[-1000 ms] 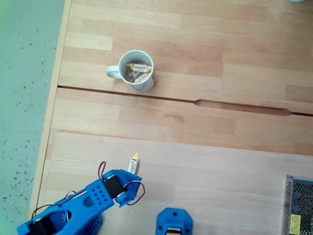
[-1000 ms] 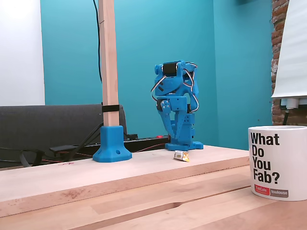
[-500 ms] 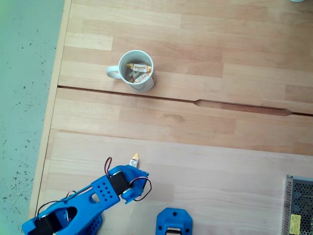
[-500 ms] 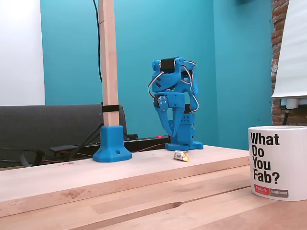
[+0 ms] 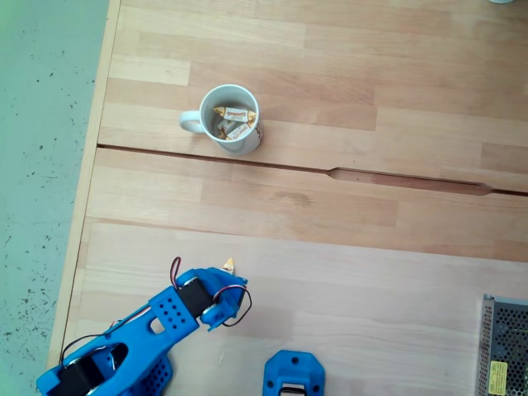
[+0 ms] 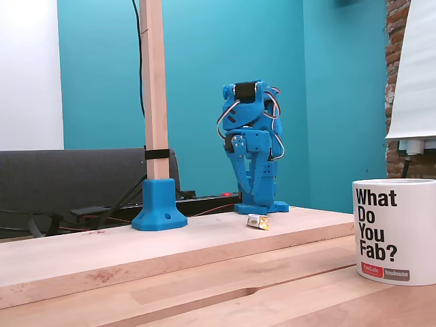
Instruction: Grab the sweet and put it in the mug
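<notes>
A pale wooden table [image 5: 346, 272] bears the mug [image 5: 233, 119], well apart from the sweet [image 6: 257, 221]. The gripper [image 6: 246, 194] hangs just above the sweet; I cannot tell how wide its jaws stand.

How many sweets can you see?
3: two sweets inside the mug, at and, one sweet on the table by the arm. More may hide underneath.

Arm [image 5: 148, 330] in a fixed view from above: bright blue printed plastic shells, one panel pierced by a grid of small round holes, with black servo blocks set between the shells. Thin red, black and white cables loop out near the wrist. Arm [image 6: 252, 153] in a fixed view from the side: the same blue body, a black servo at the top, cable loops on both flanks, and a flat blue base.
</notes>
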Motion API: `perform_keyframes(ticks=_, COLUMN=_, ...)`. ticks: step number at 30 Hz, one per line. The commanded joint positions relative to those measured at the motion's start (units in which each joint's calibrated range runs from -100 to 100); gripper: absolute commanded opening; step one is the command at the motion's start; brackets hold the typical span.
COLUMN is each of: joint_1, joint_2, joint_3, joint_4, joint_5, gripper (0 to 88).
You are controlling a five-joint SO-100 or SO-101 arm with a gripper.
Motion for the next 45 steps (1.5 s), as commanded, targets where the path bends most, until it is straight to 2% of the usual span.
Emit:
perform_keyframes(ticks=1, joint_1=-1.33, joint_2=-0.23, joint_3=-0.29, joint_4=-1.88, joint_5=-1.12, gripper=1.4)
perform_keyframes(ticks=13, joint_1=-1.40, joint_2=-0.66, joint_3=3.90, joint_4=-2.84, joint_5=-1.56, gripper=2.5)
perform_keyframes(ticks=24, joint_1=-1.33, joint_2=-0.40, joint_3=4.35, joint_4=-2.68, joint_5=-1.51, gripper=25.9)
perform_keyframes(ticks=32, joint_1=-1.26, joint_2=-0.40, joint_3=9.88, joint_4=-3.57, joint_5=-1.51, gripper=36.9)
perform_keyframes(ticks=40, joint_1=-1.33, joint_2=-0.32, joint_3=9.79, joint_4=-3.81, joint_5=-1.51, gripper=38.9)
perform_keyframes(ticks=45, joint_1=-1.40, joint_2=-0.23, joint_3=11.13, joint_4=-8.81, joint_5=-1.71, gripper=38.9)
